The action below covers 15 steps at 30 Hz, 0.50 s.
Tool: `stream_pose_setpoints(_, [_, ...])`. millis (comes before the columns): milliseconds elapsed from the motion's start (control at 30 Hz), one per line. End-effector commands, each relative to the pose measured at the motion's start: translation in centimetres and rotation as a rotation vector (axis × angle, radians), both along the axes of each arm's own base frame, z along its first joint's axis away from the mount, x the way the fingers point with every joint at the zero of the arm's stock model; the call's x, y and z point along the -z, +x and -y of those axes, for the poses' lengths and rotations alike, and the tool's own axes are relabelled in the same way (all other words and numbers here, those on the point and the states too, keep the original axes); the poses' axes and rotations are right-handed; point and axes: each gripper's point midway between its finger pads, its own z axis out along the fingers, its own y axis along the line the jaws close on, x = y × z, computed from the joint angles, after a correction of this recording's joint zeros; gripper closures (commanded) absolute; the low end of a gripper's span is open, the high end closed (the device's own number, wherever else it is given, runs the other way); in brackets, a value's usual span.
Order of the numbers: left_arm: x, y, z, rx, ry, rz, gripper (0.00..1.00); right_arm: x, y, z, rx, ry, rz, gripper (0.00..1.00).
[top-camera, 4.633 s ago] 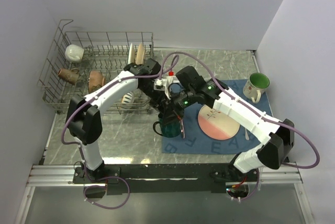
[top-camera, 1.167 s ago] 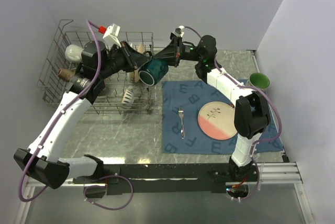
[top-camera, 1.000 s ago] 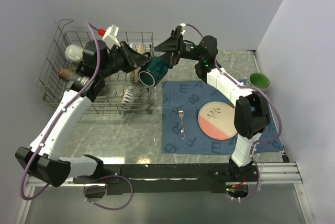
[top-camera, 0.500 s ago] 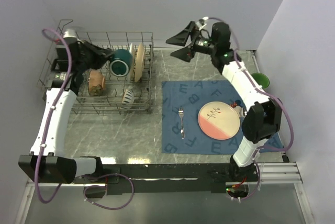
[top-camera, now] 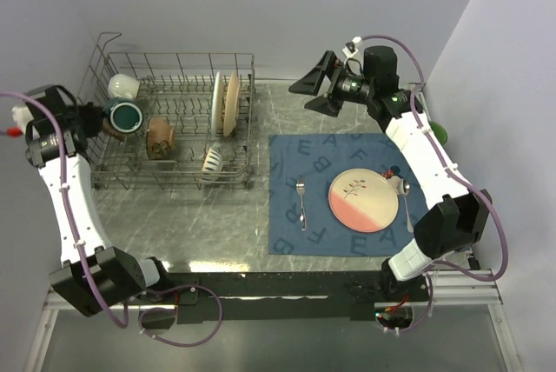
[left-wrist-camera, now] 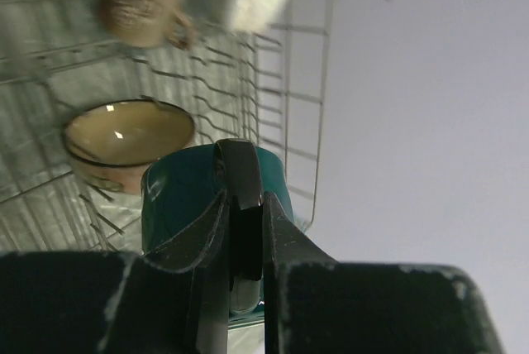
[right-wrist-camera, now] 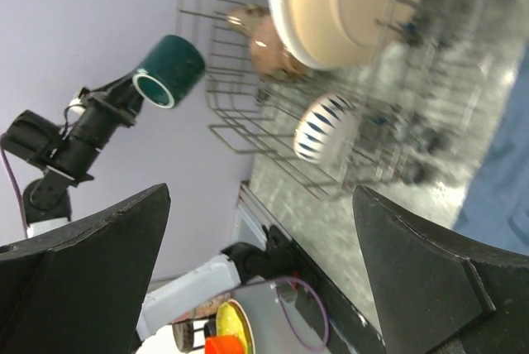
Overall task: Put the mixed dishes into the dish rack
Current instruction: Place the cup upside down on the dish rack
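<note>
Teal mug [left-wrist-camera: 178, 197] in left end effector [left-wrist-camera: 242, 205], wire dish rack [left-wrist-camera: 285, 110] behind.

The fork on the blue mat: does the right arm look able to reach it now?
Probably yes. The right tool is open and empty; the fork lies flat on the placemat, apart from the pink plate, with nothing over it.

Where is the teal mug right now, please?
Top view, far left: the left gripper holds the teal mug at the left end of the dish rack, beside the white mug.
</note>
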Motion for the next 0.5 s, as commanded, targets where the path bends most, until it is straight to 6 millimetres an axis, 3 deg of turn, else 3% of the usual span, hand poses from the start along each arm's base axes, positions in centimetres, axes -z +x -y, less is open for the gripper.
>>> stream_pose_setpoints(0, [-0.2,-0.5,-0.9,-0.108,-0.171,0.085,0.99,0.4,-1.3,2.0,0.022,-0.038,0.009,0.0])
stream_pose_setpoints(233, [1.5,-1.6,-3.4,-0.323,-0.231,0.142,0.99,0.0,-1.7,3.3,0.022,-0.046,-0.018,0.0])
stream_pose_setpoints(467, [4.6,-1.9,-5.2,-0.462,-0.284,0.188,0.99,0.1,-2.4,3.2,0.01,-0.037,-0.046,0.0])
